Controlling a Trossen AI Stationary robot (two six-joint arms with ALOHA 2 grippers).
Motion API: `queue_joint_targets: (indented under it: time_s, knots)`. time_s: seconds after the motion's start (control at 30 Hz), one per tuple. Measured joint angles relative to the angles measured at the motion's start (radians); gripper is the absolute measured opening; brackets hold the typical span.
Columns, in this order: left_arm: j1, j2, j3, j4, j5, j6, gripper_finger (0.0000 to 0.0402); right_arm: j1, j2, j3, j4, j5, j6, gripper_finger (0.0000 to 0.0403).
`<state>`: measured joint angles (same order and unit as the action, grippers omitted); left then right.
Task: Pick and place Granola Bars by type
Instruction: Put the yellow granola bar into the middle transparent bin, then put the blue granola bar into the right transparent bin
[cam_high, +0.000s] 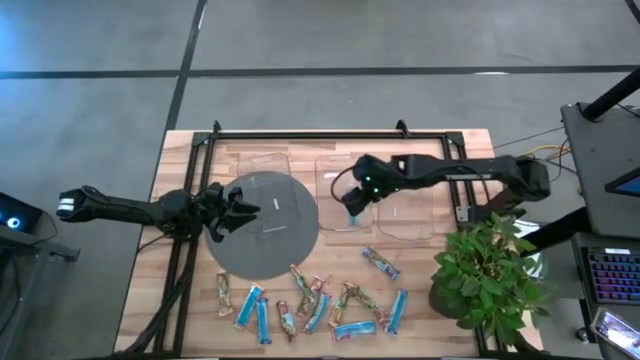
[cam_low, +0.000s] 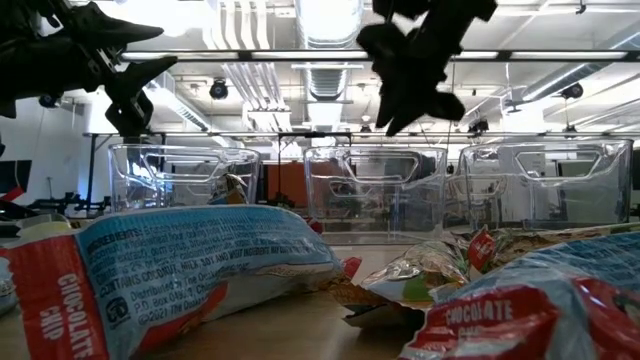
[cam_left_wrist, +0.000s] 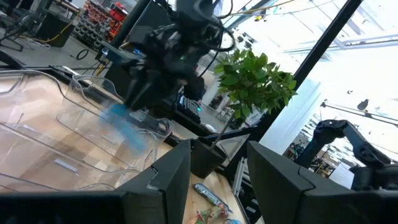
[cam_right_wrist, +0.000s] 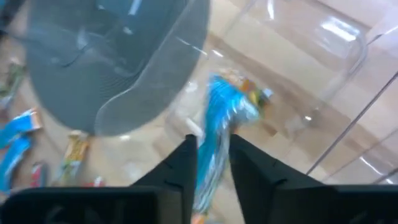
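Note:
My right gripper (cam_high: 353, 203) hangs over the middle clear bin (cam_high: 330, 175) and is shut on a bright blue granola bar (cam_right_wrist: 217, 118). The left wrist view shows that bar (cam_left_wrist: 123, 124) as a blue blur under the right arm. My left gripper (cam_high: 238, 210) is open and holds nothing; it hovers above a grey round disc (cam_high: 270, 250). Its fingers (cam_left_wrist: 168, 180) stand apart. Several more granola bars (cam_high: 310, 300), blue and multicoloured, lie flat on the wood near the table's near edge. Two of them (cam_low: 190, 260) fill the low view's foreground. My right gripper pinches the blue bar between its two fingers (cam_right_wrist: 183, 168) at one end of the wrapper (cam_right_wrist: 210, 163), coming from above and pointing down. The bar is lifted clear. Its free end (cam_right_wrist: 227, 102) hangs below the fingers, above the bin's floor.
Three clear bins stand in a row on the far half of the table: left (cam_high: 262, 165), middle and right (cam_high: 410, 225). The grey disc partly overlaps the left bin. A potted plant (cam_high: 490, 270) stands at the near right corner. A black frame (cam_high: 330, 133) runs along the far edge.

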<state>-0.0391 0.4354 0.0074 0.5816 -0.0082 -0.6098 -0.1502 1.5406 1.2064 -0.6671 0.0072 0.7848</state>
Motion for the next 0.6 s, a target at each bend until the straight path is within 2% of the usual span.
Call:
queue_joint_targets:
  time_s: [0.17, 0.3, 0.43, 0.6]
  knots:
    - [0.000, 0.000, 0.000, 0.000, 0.000, 0.000, 0.0142, 0.014, 0.025, 0.026, 0.003, 0.018, -0.027, 0.0171]
    - [0.000, 0.000, 0.000, 0.000, 0.000, 0.000, 0.0142, 0.094, -0.009, 0.062, -0.083, 0.015, -0.164, 0.0214]
    - [0.000, 0.000, 0.000, 0.000, 0.000, 0.000, 0.0142, 0.233, -0.052, 0.095, -0.258, 0.017, -0.282, 0.0230]
    - [-0.001, 0.000, 0.000, 0.000, 0.000, 0.000, 0.0142, 0.394, -0.053, 0.103, -0.410, -0.023, -0.222, 0.0232]
